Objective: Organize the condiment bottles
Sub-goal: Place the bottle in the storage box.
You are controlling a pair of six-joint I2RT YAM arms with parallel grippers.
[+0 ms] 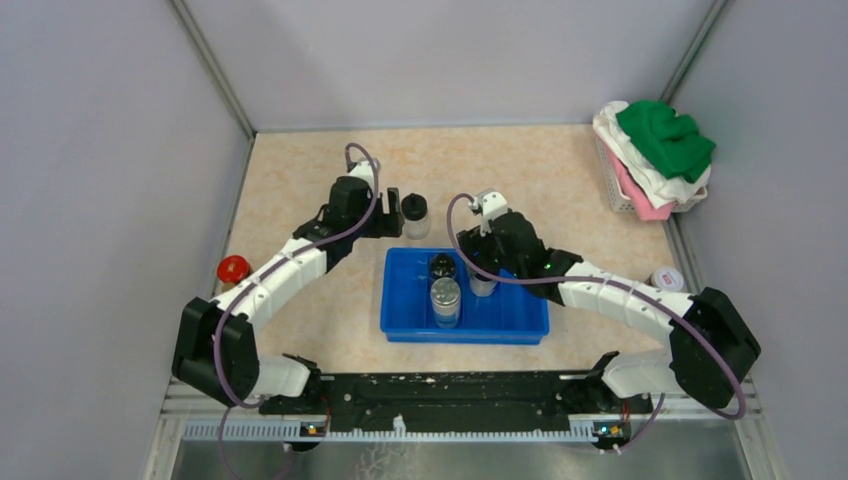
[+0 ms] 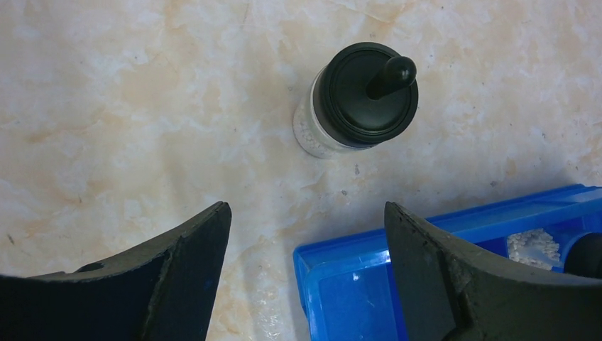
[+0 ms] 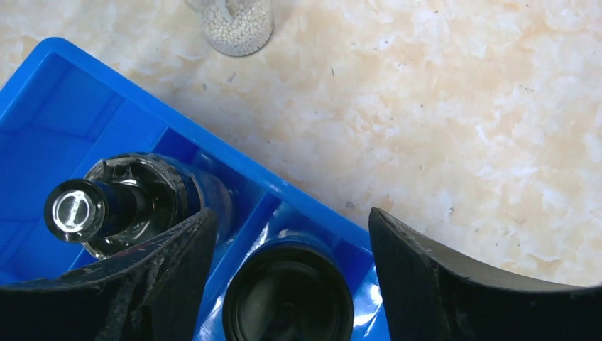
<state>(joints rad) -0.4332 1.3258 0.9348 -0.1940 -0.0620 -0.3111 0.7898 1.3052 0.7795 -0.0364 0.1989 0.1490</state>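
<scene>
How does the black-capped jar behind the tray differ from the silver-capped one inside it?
The black-capped jar stands on the table just beyond the blue tray; the silver-capped jar sits inside it. The first has a knobbed black lid, the second a silver one. Both stand upright with clear bodies.

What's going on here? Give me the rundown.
Two arms are sorting condiment bottles into a blue tray. The right gripper stands open around a black-capped bottle in the tray, next to a dark bottle and a silver-capped bottle. The left gripper, open and empty, hovers facing a black-capped jar on the table beyond the tray. A red-capped bottle and another small jar sit near the table's left and right edges.
</scene>
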